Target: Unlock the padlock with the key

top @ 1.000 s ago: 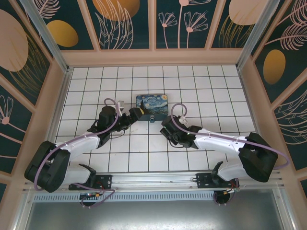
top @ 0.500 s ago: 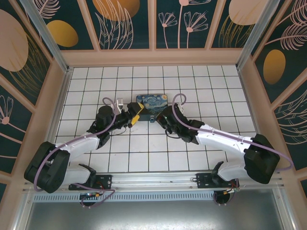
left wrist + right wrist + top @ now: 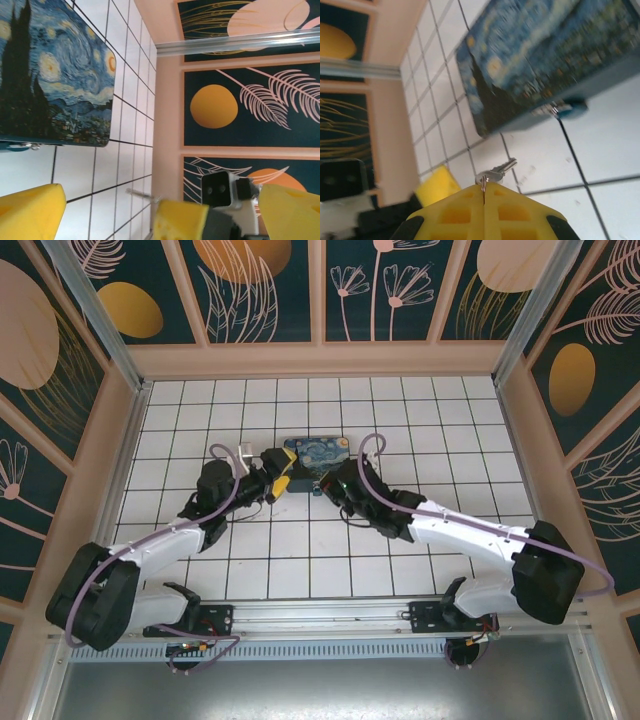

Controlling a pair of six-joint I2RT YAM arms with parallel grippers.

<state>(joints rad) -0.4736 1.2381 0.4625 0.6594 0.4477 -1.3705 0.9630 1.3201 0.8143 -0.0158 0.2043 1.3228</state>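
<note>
— While your right arm is moving here, start at the left: your left gripper [image 3: 284, 474] is spread wide with nothing in it, just beside the box's [image 3: 315, 452] left end, in the middle of the table [image 3: 180, 410].
— Agreed. Next along, your padlock [image 3: 571, 107] hangs at the box's near side, facing the table's near edge. By my judgement nothing is unlocked yet.
— Then your right gripper [image 3: 484, 189] is clamped tight on the key [image 3: 496, 172], gripping its head.
— So pickup is done. Your key's long axis slants off to the right from the fingertips, tip aimed roughly at the padlock, near but not touching.
— You have insertion, the turn and freeing the shackle left. I cannot make out the keyhole.
</note>
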